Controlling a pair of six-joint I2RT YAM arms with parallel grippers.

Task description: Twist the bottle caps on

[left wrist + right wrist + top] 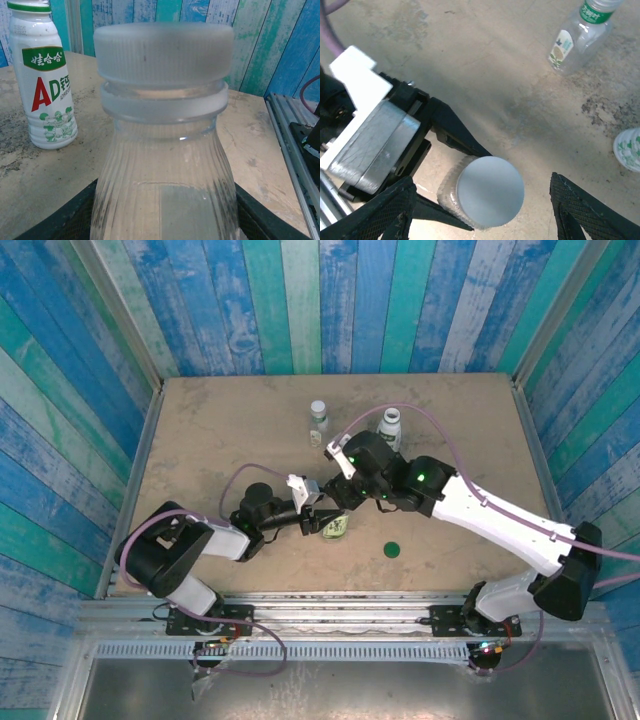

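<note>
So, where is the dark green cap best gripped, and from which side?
Probably across its round rim, straight down from above: the dark green cap lies flat and low on the table, with bare surface all around, so fingers can straddle it.

A: Entry one, overhead view. Bright, even light from above; short, soft shadows on the table (pixel 200 430); sharp throughout.
B: Entry two, left wrist view?
A: White cap (pixel 163 52) very near, slightly soft. Small glint on the clear bottle (pixel 165 165) at its shoulder. White-wrapped bottle (pixel 47 85), far left: print legible.
B: Entry three, right wrist view?
A: Soft grey shadow across the table's middle; near corners blurred.
</note>
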